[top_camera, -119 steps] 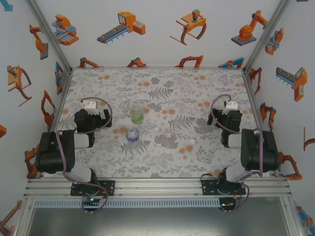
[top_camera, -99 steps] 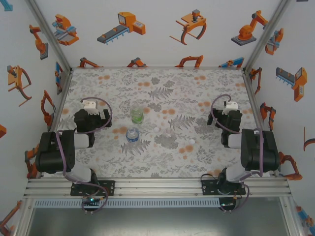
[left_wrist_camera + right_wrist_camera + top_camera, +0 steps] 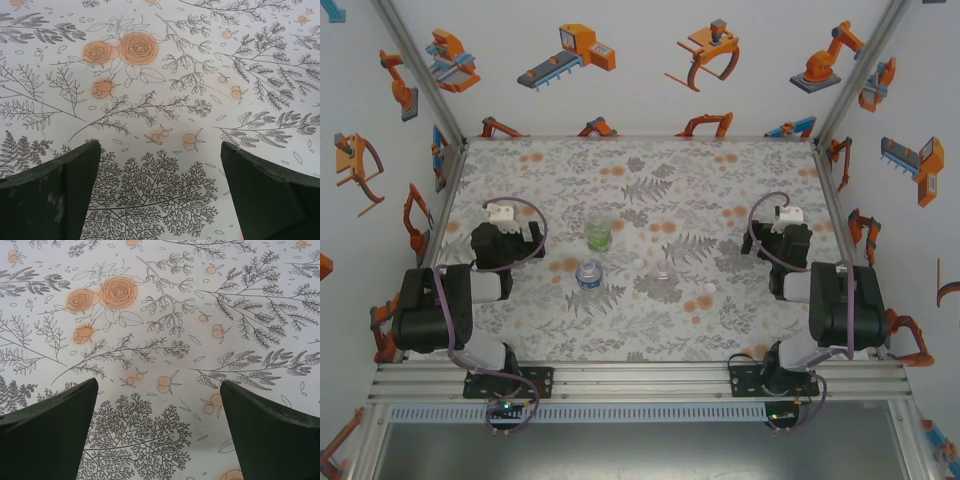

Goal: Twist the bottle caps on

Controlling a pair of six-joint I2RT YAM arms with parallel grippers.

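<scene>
The green-tinted bottle (image 3: 599, 235) stands upright left of the table's centre. The shorter bottle with a blue label (image 3: 588, 274) stands just in front of it. Two tiny white caps lie on the cloth to their right, one (image 3: 639, 262) near the bottles and one (image 3: 708, 286) farther right. My left gripper (image 3: 500, 222) hovers left of the bottles, apart from them. In the left wrist view it (image 3: 160, 200) is open over bare floral cloth. My right gripper (image 3: 782, 228) hovers at the right side, and it (image 3: 157, 435) is open with nothing between its fingers.
A small clear object (image 3: 664, 270) sits between the two caps. The floral cloth (image 3: 660, 180) covers the table, with white walls at the back and sides. Metal frame posts (image 3: 825, 190) run along the table's edges.
My left wrist has shifted very slightly to the left. The right arm, bottles and caps have not moved.
</scene>
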